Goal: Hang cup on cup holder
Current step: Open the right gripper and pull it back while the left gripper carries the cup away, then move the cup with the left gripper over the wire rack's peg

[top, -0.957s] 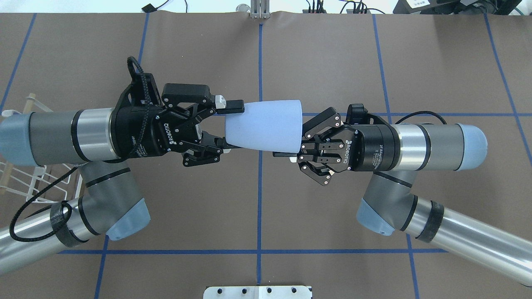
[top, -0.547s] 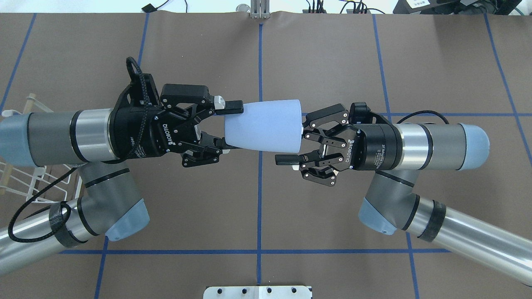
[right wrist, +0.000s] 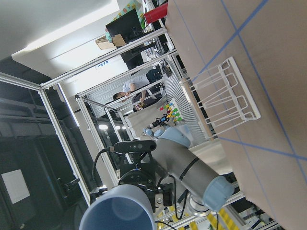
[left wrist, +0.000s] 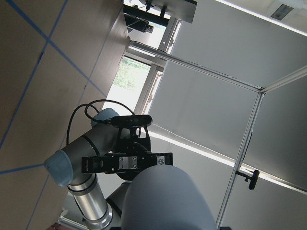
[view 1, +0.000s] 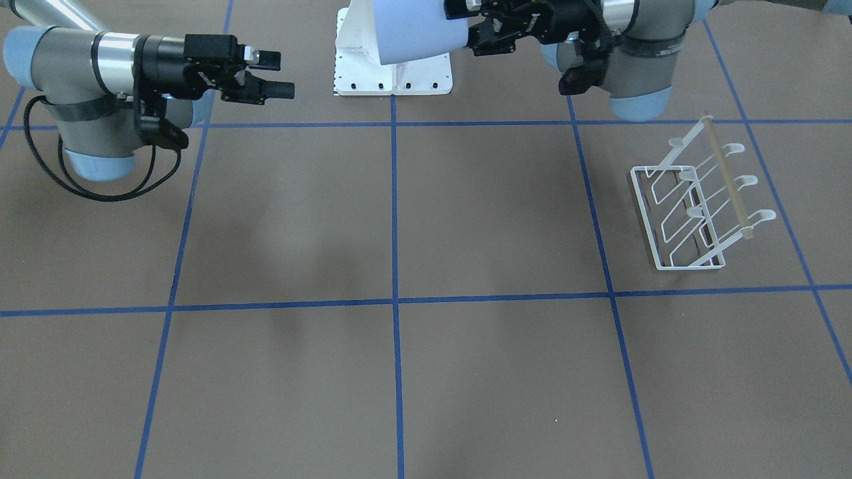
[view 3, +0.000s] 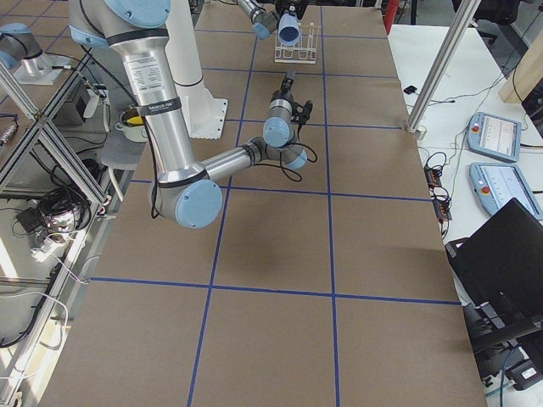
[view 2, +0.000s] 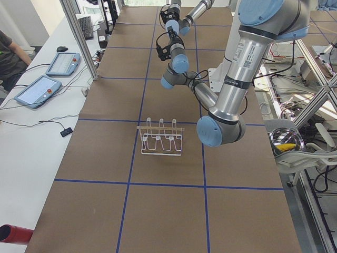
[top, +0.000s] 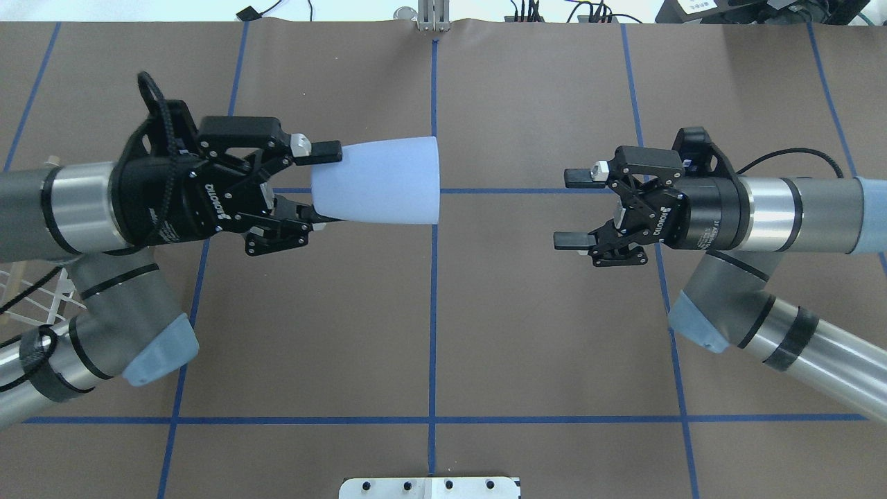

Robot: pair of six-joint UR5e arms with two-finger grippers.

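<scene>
The light blue cup (top: 384, 181) lies sideways in the air, rim toward the right. My left gripper (top: 331, 186) is shut on its narrow base. In the front-facing view the cup (view 1: 413, 30) and left gripper (view 1: 462, 25) sit at the top, in front of the robot base. My right gripper (top: 563, 209) is open and empty, well apart from the cup's rim; it also shows in the front-facing view (view 1: 285, 74). The cup holder (view 1: 699, 206), a white wire rack with a tan bar, stands on the table on my left side, below the left arm.
The white robot base pedestal (view 1: 393, 73) is at the table's near edge. A corner of the rack (top: 28, 298) shows under my left arm. Brown table with blue tape lines (top: 433, 312). Tablets and cables lie beyond the far edge (view 2: 47, 79).
My right gripper opened, let go of the cup's rim and drew back to the right. My left gripper, still shut on the cup's base, carried it to the left.
</scene>
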